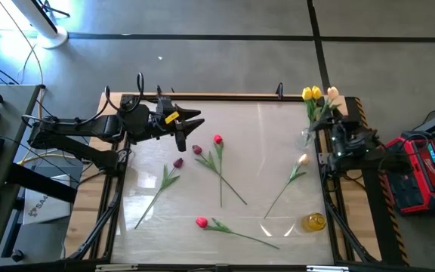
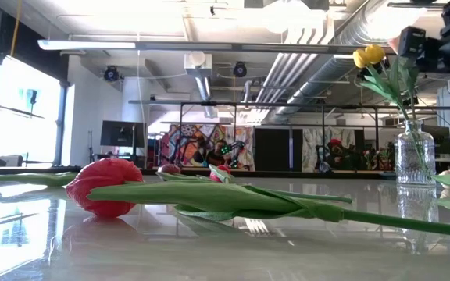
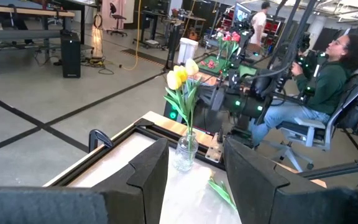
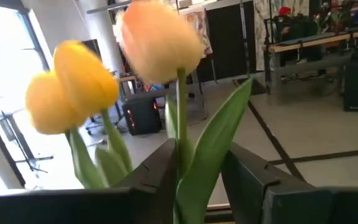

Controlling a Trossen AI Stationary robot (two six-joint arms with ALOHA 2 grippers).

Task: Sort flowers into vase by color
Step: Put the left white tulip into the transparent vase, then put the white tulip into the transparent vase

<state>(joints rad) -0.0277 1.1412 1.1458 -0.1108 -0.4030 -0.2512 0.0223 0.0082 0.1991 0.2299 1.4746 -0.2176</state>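
A clear glass vase [image 1: 306, 138] stands near the table's far right corner with two yellow tulips [image 4: 70, 93] and a peach tulip [image 4: 157, 40] in it. My right gripper [image 4: 197, 155] is level beside their heads, open, with the peach tulip's stem and a leaf between its fingers. Five more flowers lie flat on the table: two maroon [image 1: 197, 149] [image 1: 178, 162], two red [image 1: 217, 139] [image 1: 201, 222] and one peach [image 1: 303, 159]. My left gripper [image 1: 191, 121] hangs open and empty above the table's far left part. My right gripper has the peach tulip's stem [image 4: 180, 124] and a green leaf [image 4: 213, 143] standing upright in the gap between its level fingers, just below the head. I cannot tell whether either finger [image 4: 160, 171] touches them.
A small yellow glass vessel [image 1: 314, 221] stands at the table's near right. Black clamps sit on the far edge [image 1: 279, 91]. Beyond the right side a person sits in a chair [image 3: 319, 87]. The table's middle, between the lying flowers, is bare.
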